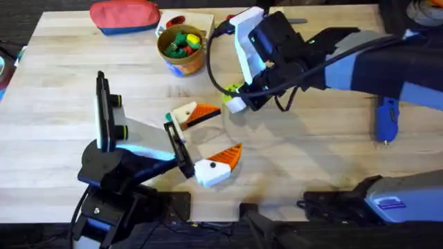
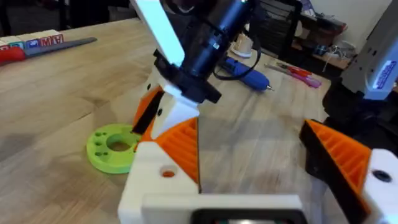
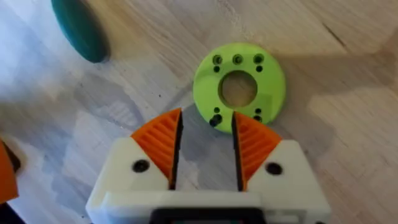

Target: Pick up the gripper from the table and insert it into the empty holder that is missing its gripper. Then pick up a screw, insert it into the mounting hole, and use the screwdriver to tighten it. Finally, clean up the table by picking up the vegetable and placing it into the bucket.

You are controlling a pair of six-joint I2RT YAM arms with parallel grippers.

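Observation:
The lime-green disc [image 3: 273,87] lies flat on the table, its centre hole [image 3: 239,88] showing bare wood. My right gripper [image 3: 206,121] hovers open just over the disc's [image 1: 231,90] near rim. A small dark screw [image 3: 215,120] sits at that rim between the orange pads. The teal vegetable [image 3: 78,28] lies beside the disc, close to my left gripper [image 1: 225,131], which rests open low over the table. The blue screwdriver [image 1: 386,119] lies far right. The gripper finger sits in its holder on my left gripper, its screw hole still empty.
The bucket [image 1: 181,50] with colourful toy pieces stands at the back centre, and a red pouch [image 1: 124,15] lies to its left. A slim red-handled screwdriver [image 2: 305,74] lies beyond the blue one [image 2: 249,71]. A black cable [image 1: 211,66] loops near the right arm.

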